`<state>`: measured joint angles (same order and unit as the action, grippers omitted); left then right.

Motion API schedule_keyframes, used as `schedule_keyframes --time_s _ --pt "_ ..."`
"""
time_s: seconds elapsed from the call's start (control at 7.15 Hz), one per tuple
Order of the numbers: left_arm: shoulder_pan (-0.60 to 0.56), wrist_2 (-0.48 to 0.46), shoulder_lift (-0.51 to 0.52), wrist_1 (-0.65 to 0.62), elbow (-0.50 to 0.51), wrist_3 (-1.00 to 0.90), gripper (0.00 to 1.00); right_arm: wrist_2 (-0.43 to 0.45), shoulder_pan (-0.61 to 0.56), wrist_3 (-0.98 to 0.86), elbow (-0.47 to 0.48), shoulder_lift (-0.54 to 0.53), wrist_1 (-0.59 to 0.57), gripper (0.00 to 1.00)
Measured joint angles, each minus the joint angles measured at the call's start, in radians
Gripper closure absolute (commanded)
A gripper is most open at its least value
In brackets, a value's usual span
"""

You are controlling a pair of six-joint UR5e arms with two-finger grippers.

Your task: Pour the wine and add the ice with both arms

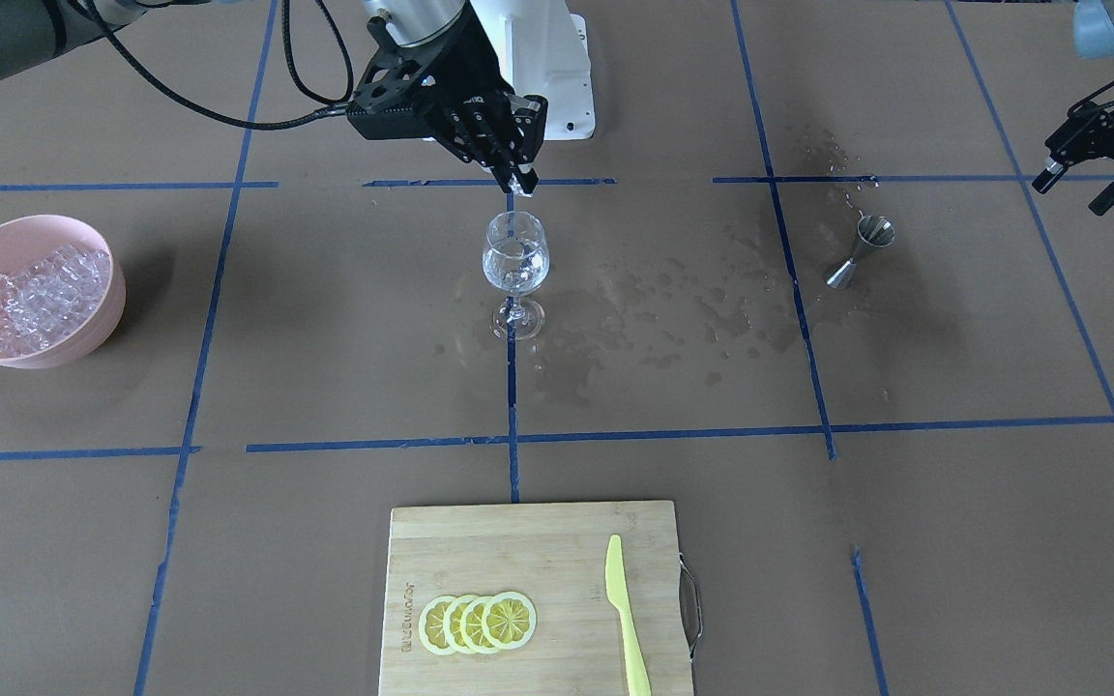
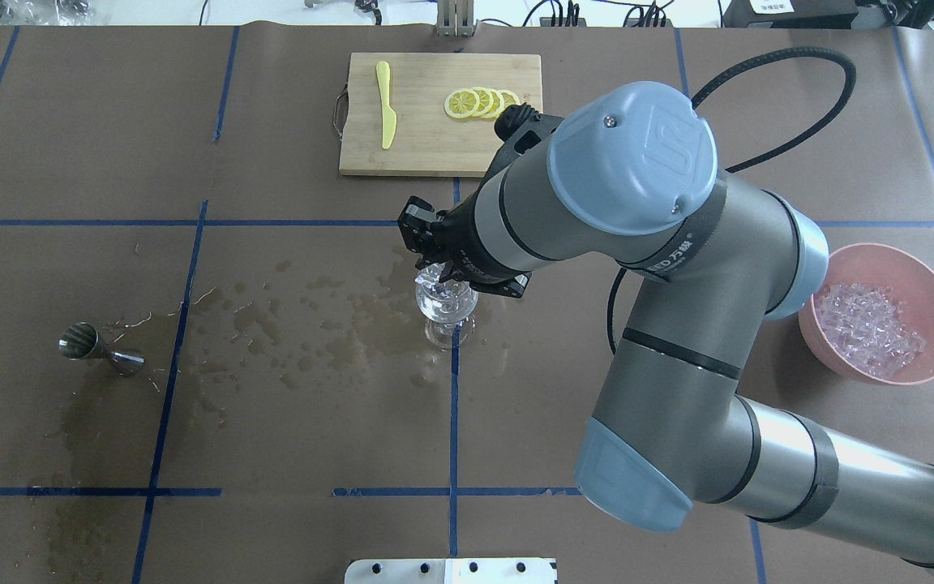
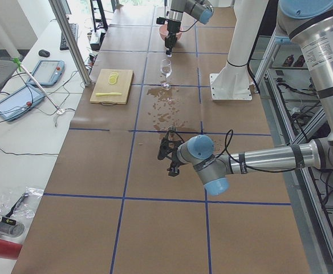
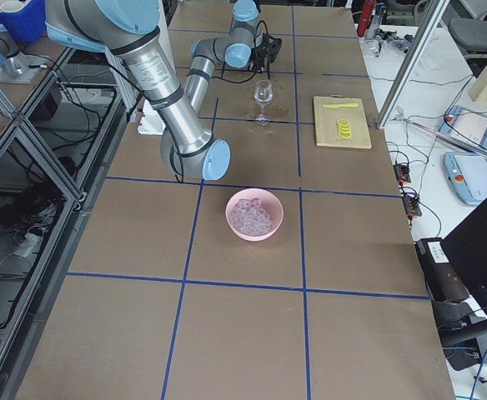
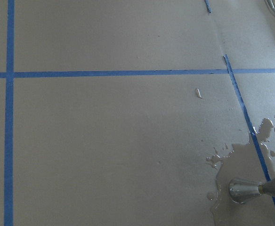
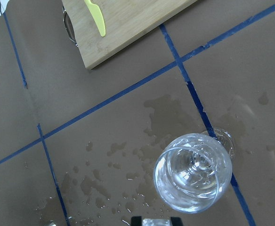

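1. The right arm (image 2: 678, 284) is the biggest and closest thing in the view from above. It reaches out over the middle of the counter (image 1: 325, 338).
2. The right tool (image 1: 520, 182) points down and hangs just above the wine glass (image 1: 515, 256). It is pinched tight on one ice cube (image 6: 155, 221).
3. The wine glass stands upright on a blue tape line (image 1: 511, 387). Something clear sits low in it. I cannot tell the wine from ice in there.
4. The rest of the ice (image 1: 44, 290) is a heap in a pink bowl (image 1: 93, 333). The bowl is well apart from the glass, on the right arm's side.
5. Wet spots (image 1: 673, 309) lie on the counter beside the glass. They spread toward a small metal cup (image 1: 860, 253).
6. The left tool (image 1: 1075, 191) hangs in the air near the metal cup and does not touch it. Its two fingers are spread apart, with nothing between them.
7. A wooden board (image 1: 518, 551) lies on the side far from the robot. Four lemon slices (image 1: 478, 622) sit on it in a row, each partly over the next. A yellow-green knife (image 1: 627, 619) lies beside them on the board, not touching them.
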<state>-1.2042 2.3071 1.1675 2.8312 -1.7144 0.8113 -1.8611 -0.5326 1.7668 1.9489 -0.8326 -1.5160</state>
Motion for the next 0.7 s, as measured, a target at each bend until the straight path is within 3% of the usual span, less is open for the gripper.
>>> schedule_keyframes --time_s 0.7 --pt "-0.001 0.000 -0.002 0.007 0.000 0.000 0.00 0.024 0.005 0.003 -0.019 0.007 -0.004 0.99"
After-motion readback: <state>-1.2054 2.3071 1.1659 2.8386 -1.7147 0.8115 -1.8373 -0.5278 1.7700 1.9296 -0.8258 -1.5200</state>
